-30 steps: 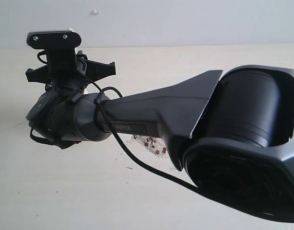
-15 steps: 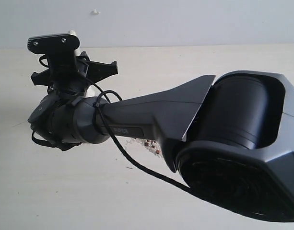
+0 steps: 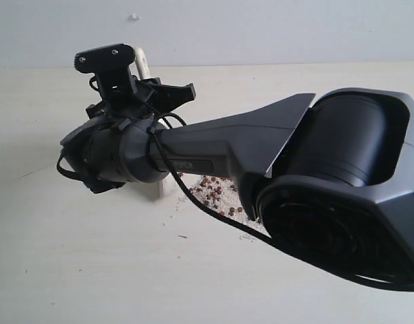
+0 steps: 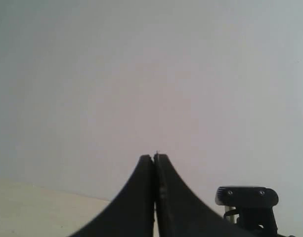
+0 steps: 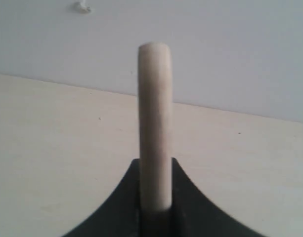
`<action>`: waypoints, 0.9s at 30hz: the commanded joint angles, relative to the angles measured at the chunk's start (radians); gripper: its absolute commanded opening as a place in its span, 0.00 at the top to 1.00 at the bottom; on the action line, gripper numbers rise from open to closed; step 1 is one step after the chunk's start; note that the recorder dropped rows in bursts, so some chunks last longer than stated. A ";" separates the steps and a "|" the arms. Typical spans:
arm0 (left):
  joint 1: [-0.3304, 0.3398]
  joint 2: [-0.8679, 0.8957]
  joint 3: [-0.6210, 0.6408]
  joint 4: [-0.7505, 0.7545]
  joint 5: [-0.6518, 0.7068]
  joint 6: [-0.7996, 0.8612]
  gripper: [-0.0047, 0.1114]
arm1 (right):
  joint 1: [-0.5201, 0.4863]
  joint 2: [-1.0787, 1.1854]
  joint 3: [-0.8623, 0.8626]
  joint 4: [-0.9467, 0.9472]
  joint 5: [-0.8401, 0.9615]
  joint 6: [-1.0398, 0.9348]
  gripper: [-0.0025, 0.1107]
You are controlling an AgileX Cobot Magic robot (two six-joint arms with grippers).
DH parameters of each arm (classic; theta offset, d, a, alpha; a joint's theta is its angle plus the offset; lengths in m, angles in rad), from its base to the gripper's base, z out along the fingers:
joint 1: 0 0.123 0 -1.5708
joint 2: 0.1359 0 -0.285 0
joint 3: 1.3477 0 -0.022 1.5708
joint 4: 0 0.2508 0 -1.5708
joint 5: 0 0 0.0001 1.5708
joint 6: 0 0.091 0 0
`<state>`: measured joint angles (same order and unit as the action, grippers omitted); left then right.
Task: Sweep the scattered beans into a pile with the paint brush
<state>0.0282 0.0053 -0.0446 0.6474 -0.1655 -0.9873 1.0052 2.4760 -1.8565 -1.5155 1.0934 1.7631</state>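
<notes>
**Entry: closing stroke toward the bean pile**

Right pincer (image 5: 154, 164): clamped on the handle of the paint brush (image 5: 154, 108), which stands upright.
Left pincer (image 4: 154, 159): closed, empty.
Beans (image 3: 217, 194): clustered with pale crumbs on the desk (image 3: 71, 270), just beside the bristles (image 3: 163, 190) and partly hidden under the arm.
Handling: press the bristles down lightly. Draw stragglers inward in short strokes. Avoid scattering the pile.

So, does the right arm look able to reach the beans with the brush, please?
Probably yes: the right claw grips the paint brush, its bristles seem to sit low just beside the beans, and nothing shows between them.
</notes>
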 commanded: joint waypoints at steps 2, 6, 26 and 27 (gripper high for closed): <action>0.001 -0.005 0.006 0.004 0.000 -0.006 0.96 | -0.016 0.002 -0.001 0.082 0.041 -0.066 0.98; 0.001 -0.005 0.006 0.004 0.000 -0.006 0.96 | -0.016 0.002 -0.001 0.089 0.098 -0.063 0.98; 0.001 -0.005 0.006 0.004 0.000 -0.006 0.96 | 0.018 -0.087 -0.047 -0.005 -0.074 -0.118 0.98; 0.001 -0.005 0.006 0.004 0.000 -0.006 0.96 | 0.018 -0.089 -0.047 -0.023 -0.117 -0.121 0.98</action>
<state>0.0282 0.0053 -0.0446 0.6474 -0.1655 -0.9873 1.0238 2.4119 -1.8939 -1.4857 1.0497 1.6555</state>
